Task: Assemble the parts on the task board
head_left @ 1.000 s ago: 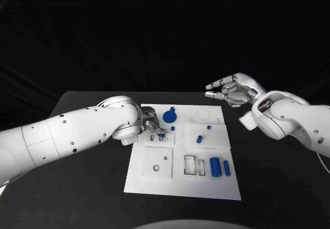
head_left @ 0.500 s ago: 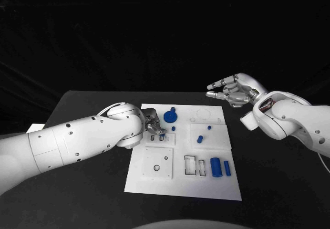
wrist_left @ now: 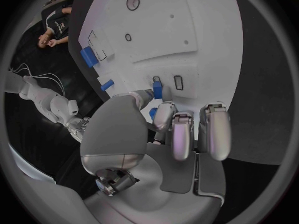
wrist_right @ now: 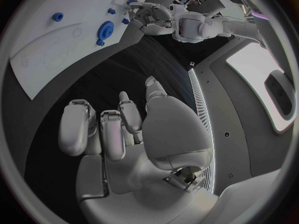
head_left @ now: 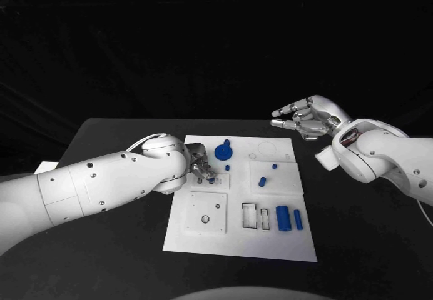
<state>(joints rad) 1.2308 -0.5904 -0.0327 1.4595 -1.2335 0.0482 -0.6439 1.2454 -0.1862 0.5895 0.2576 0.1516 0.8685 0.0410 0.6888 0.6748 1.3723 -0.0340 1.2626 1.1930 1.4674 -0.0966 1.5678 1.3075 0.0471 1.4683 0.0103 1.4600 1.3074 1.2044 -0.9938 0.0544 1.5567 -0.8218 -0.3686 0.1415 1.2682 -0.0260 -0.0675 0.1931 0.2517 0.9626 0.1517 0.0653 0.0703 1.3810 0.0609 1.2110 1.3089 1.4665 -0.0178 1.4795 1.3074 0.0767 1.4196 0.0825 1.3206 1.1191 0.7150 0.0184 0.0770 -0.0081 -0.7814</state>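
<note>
The white task board (head_left: 239,244) lies in the middle of the table. My left hand (head_left: 199,164) hovers low over its small slotted plate (head_left: 219,184). A small blue part (head_left: 213,179) stands upright in one slot there. In the left wrist view my left hand (wrist_left: 168,134) has its thumb tip right beside this blue part (wrist_left: 157,89), next to an empty slot (wrist_left: 178,82), and the part is held between the fingers. My right hand (head_left: 305,119) is raised beyond the board's far right corner, fingers apart and empty.
On the board lie a blue gear (head_left: 223,152), a small peg (head_left: 226,167), a blue piece (head_left: 261,182), a blue cylinder (head_left: 282,219) and a blue bar (head_left: 297,219). A square plate (head_left: 206,212) and two rectangular slots (head_left: 255,216) sit nearer me.
My left arm's elbow has swung down and nearer, while the hand stayed by the slotted plate, its fingers still holding the blue part. The right hand has barely moved.
</note>
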